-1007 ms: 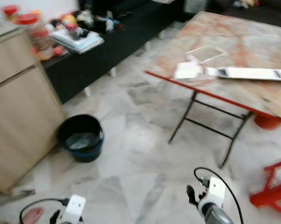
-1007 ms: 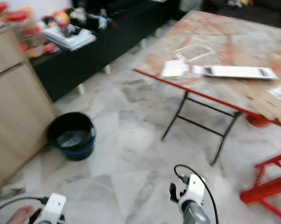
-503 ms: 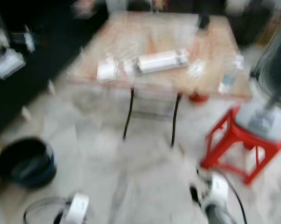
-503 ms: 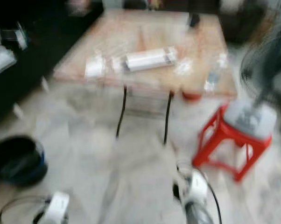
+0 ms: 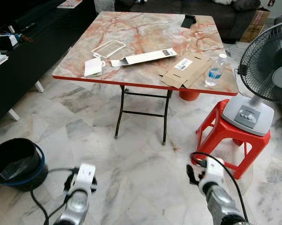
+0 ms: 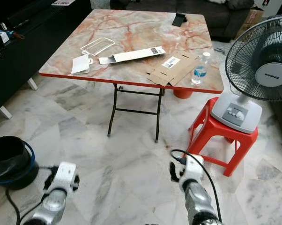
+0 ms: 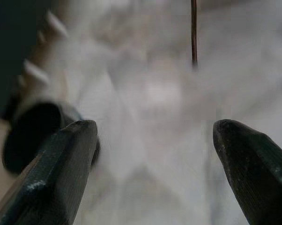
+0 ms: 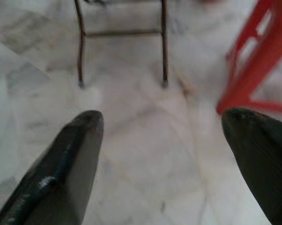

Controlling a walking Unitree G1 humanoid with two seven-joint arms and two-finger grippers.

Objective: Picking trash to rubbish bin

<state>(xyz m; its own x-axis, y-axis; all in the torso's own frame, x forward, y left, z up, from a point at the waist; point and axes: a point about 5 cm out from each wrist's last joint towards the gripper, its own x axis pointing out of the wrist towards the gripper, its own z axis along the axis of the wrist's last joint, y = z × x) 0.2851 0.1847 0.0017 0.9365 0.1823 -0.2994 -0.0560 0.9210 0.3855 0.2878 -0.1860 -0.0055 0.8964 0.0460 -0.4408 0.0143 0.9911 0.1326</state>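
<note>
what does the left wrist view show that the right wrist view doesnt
Left wrist view: the round black rubbish bin beyond the left gripper, whose fingers are apart. Right wrist view: the red plastic stool's legs and the folding table's dark metal legs beyond the open right gripper. Both: two black fingers over pale marble floor tiles, nothing held.

Both head views are sharp and evenly lit by soft daylight, with pale glare on the marble floor [image 5: 145, 173]. The far left stays dim. Both wrist views are blurred, the left more so.
</note>
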